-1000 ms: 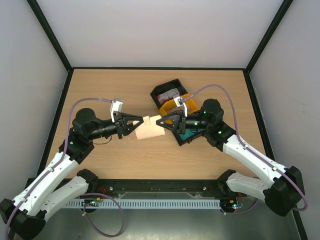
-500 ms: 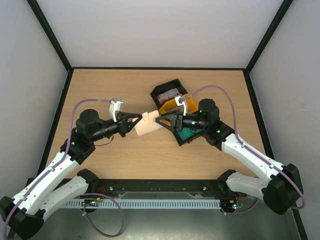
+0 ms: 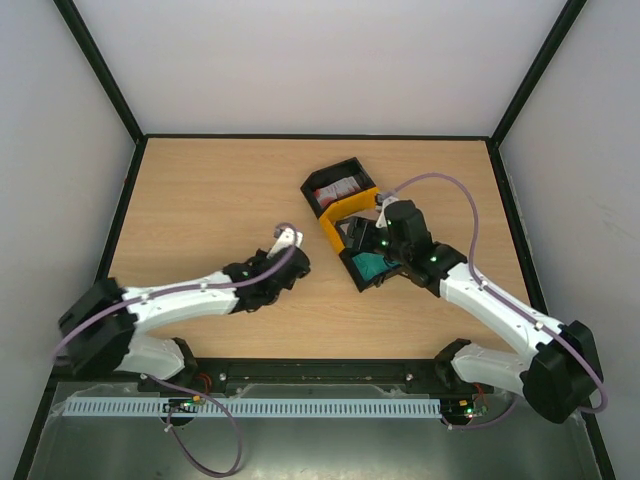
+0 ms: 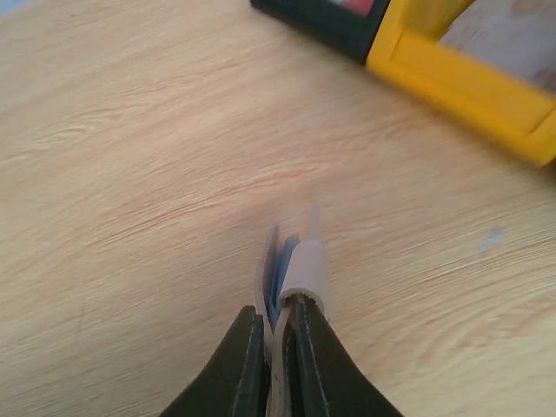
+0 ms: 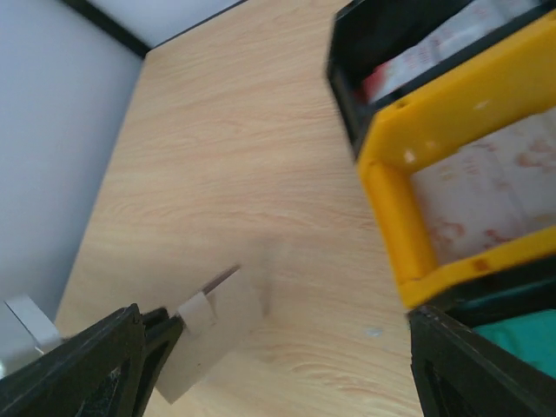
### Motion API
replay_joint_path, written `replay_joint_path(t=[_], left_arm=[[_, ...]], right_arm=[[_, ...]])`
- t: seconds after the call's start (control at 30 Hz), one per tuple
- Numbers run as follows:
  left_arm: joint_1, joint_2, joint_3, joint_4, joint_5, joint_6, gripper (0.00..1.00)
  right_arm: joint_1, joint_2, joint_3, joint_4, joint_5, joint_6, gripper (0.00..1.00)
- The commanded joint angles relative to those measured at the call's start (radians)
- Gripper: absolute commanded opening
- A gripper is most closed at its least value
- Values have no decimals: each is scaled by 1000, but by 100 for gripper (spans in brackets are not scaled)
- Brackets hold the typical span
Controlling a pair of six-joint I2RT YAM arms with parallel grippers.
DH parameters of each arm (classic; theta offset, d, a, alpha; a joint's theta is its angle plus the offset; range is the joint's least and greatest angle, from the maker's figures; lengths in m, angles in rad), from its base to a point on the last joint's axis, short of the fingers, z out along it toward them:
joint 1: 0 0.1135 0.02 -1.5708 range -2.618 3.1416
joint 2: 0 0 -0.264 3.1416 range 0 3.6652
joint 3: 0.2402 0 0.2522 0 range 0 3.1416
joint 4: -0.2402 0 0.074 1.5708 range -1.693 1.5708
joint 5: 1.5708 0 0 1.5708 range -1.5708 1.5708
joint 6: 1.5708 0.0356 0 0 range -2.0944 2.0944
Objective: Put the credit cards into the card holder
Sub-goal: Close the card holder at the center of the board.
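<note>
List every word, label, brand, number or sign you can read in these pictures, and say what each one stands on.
No readable text in any view.
On the red-and-white card in the tray's black end compartment: print too small and blurred to read.
On the pale card in the yellow compartment: reddish marks, blurred, unreadable.
On the teal card: no print shows.
On the card holder: plain, no lettering shows.

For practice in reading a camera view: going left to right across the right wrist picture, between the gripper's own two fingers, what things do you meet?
card holder → yellow tray wall → teal card. The red-and-white cards sit above the yellow tray wall, so they are left out.
</note>
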Motion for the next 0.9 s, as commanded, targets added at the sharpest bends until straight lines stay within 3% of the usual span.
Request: replay_joint_path(t=[0.0,0.17,0.33,0.5,0.57,0.67,0.8,0.87], left_arm=[[-92,148,87,-46,-391,30,3],[-176,313,173,-78,-541,74,3],[-227,458,206,-90,-488,105,14],[-277,552,233,-69,-380,117,20],[-290,587,244,-70,-325,107,27],[-295,571,246,-54,-182,97,46],[-277,441,200,18,17,93,67],[-248,366,172,46,113,84,74]], right_arm=[[-8,-76,-34,-76,233,81,81],[-14,-162,-70,-123,400,145,81],[-14,-271,-60,-204,601,186,80],[-14,-312,-72,-221,632,194,80],[-14,-302,-72,-226,618,198,80],[-14,-296,-70,-224,598,195,80],[-15,-295,-64,-215,550,174,80],[-14,-291,-66,-200,502,151,80]])
